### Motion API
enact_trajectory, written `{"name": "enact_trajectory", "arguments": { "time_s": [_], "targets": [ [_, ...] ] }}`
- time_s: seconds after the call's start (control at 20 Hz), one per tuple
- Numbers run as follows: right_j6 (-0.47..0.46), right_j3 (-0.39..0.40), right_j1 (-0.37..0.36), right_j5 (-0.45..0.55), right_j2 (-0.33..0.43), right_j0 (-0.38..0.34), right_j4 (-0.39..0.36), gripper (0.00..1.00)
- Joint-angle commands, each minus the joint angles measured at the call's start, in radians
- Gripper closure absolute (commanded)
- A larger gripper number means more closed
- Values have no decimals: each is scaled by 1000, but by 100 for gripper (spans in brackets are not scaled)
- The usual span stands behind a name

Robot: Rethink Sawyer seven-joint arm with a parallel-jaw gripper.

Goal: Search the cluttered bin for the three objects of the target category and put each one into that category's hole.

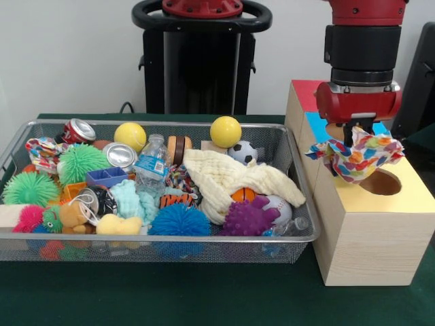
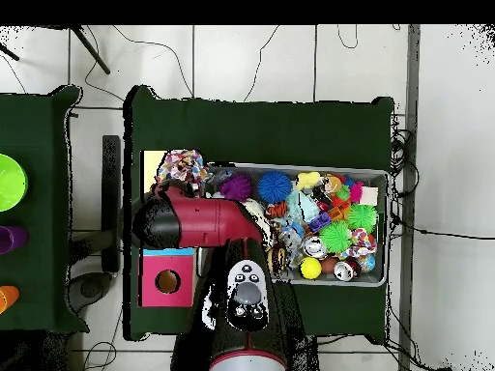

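Note:
My gripper (image 1: 358, 139) is shut on a printed fabric piece (image 1: 357, 157) with red, blue, yellow and orange on white. It hangs just above the yellow-topped cube (image 1: 408, 197), beside and slightly left of the round hole (image 1: 380, 182). In the overhead view the fabric (image 2: 181, 166) shows over the yellow top (image 2: 150, 169), and my arm hides the gripper. A second printed fabric piece (image 1: 41, 151) lies at the far left of the wire mesh bin (image 1: 170, 239). I see a third one mid-bin, just right of the bottle.
The bin holds a cream cloth (image 1: 231, 178), yellow balls (image 1: 225, 131), spiky balls (image 1: 180, 221), cans and a bottle. The blue-topped cube (image 1: 316, 125) and red-topped cube (image 1: 307, 95) stand behind the yellow one. A green bowl (image 2: 8, 182) sits on a side table.

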Motion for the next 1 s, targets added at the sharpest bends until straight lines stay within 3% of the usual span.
{"name": "enact_trajectory", "arguments": {
  "time_s": [0.05,1.0],
  "targets": [
    [212,59,38,-73,107,-17,44,100],
    [226,97,43,-108,176,-30,92,100]
  ]
}}
